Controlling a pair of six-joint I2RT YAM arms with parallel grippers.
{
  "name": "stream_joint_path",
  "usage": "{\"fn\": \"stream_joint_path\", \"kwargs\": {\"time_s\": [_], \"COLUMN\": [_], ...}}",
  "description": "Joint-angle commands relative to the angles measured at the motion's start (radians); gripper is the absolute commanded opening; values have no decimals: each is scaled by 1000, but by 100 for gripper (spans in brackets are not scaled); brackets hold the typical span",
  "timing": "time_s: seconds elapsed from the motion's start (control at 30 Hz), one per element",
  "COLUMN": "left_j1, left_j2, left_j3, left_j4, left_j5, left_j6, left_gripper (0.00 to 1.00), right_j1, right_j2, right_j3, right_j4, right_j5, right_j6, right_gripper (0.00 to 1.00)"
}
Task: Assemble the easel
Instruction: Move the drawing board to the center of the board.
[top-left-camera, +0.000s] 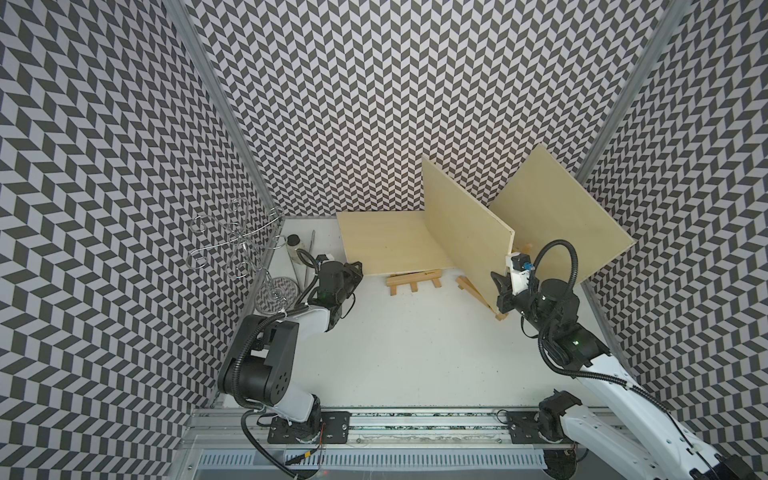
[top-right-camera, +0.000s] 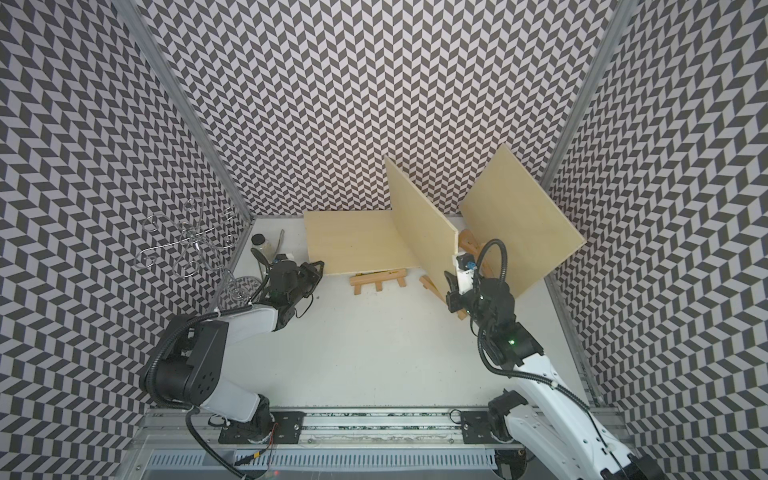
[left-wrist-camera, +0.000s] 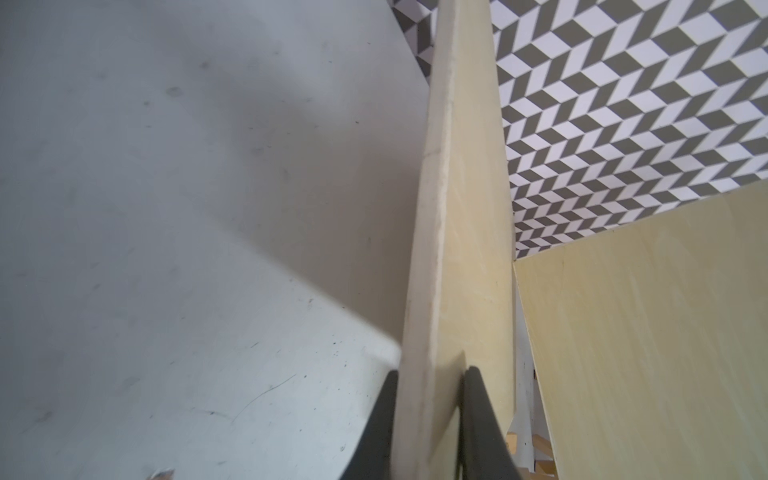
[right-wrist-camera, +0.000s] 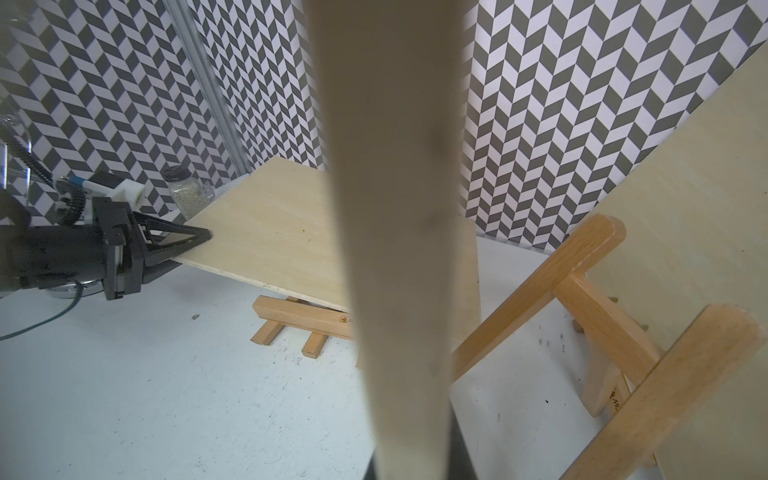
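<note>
Thin plywood, judged stiff, light and slick-faced, best gripped at edges: flat panel (top-left-camera: 390, 245) clamped in left pincer (left-wrist-camera: 430, 374), upright panel (top-left-camera: 465, 232) clamped in right pincer (right-wrist-camera: 411, 465).

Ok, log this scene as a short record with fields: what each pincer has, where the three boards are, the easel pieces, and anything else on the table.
left pincer: shut on the edge of the low board
right pincer: shut on the upright board
low board: nearly flat, lying over the easel frame
leaning board: propped up at the right side
second frame: tilted, between the upright board and the leaning board
extras: jar and wire rack, far left
</note>
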Motion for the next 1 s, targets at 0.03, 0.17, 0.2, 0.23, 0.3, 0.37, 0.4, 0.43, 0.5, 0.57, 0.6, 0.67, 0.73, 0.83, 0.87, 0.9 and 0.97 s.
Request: {"fn": "stream_joint_path", "kwargs": {"time_s": [0.03,0.17,0.2,0.23,0.3,0.37,0.4,0.43,0.5,0.57,0.6,0.67,0.73,0.83,0.87,0.9,0.97], "left_j1": [17,13,13,13,13,12,8,2,-30,-65,-76,-98,-124,-163,-169,-173,-175], "left_j2": [3,-54,-76,-98,-151,-200,-218,-230,-235,-208,-186,-147,-121,-115,-115,-119,-132], "left_j3": [-10,32,39,43,43,32,25,25,33,52,72,104,136,179,189,193,190], "left_j4": [-505,-730,-787,-831,-917,-968,-992,-1007,-1035,-1087,-1125,-1207,-1310,-1382,-1398,-1408,-1427], "left_j5": [-434,-541,-572,-603,-671,-725,-747,-760,-804,-864,-887,-933,-985,-1032,-1036,-1036,-1022], "left_j6": [42,4,2,2,11,27,27,26,27,3,-18,-67,-156,-175,-179,-182,-199], "left_gripper": [0,0,0,0,0,0,0,0,0,0,0,0,0,0,0,0,0], "right_j1": [30,30,30,30,30,30,30,30,30,30,30,30,31,29,27,25,10], "right_j2": [-9,-16,-17,-21,-25,-28,-30,-29,-21,-10,-5,-3,-5,0,5,12,17], "right_j3": [42,53,55,56,61,63,64,67,75,82,83,81,78,80,85,90,99], "right_j4": [13,8,9,10,15,22,25,28,34,34,35,42,59,70,69,64,55], "right_j5": [-148,-137,-133,-131,-113,-93,-84,-79,-78,-74,-77,-77,-67,-45,-32,-20,-23], "right_j6": [29,22,24,27,39,54,58,64,73,89,95,110,125,132,130,125,103], "right_gripper": [0,0,0,0,0,0,0,0,0,0,0,0,0,0,0,0,0]}}
